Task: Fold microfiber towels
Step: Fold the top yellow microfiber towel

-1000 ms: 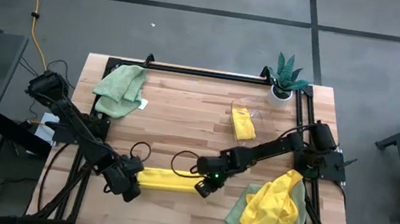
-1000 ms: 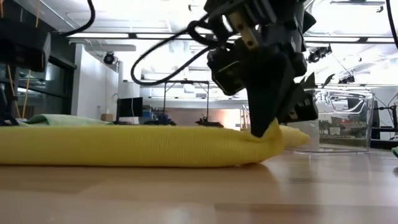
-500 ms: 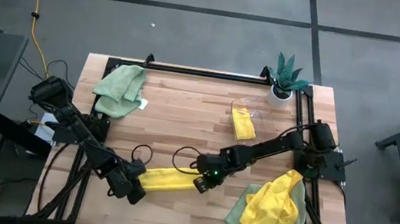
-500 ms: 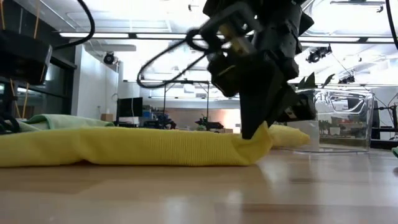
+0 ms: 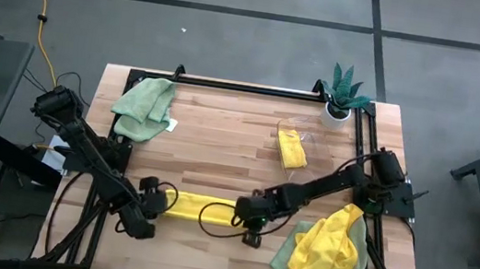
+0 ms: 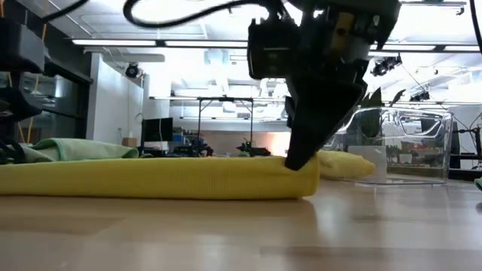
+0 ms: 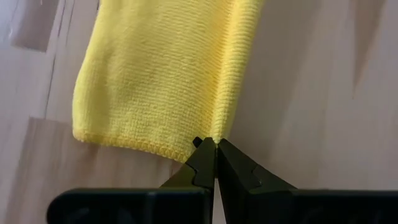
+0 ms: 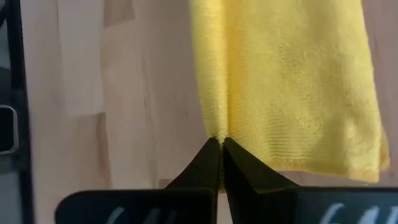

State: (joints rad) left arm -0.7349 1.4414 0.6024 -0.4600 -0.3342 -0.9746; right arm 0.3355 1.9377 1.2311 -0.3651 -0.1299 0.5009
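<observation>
I have both claws pinching the same yellow towel (image 5: 202, 209), which lies folded into a long flat strip near the front edge of the wooden surface (image 5: 220, 146). The left claw (image 7: 215, 144) is pressed together on a corner at the strip's left end; the right claw (image 8: 221, 142) is pressed together on a corner at its right end. Ahead of the strip, the middle of the surface is open wood. A crumpled green towel (image 5: 143, 108) sits at the far left corner, a small folded yellow towel (image 5: 291, 148) in a clear bin (image 5: 294, 132) lies near the potted plant (image 5: 342, 94), and a yellow-on-green heap (image 5: 327, 246) crowds the front right corner, just beside my right arm.
</observation>
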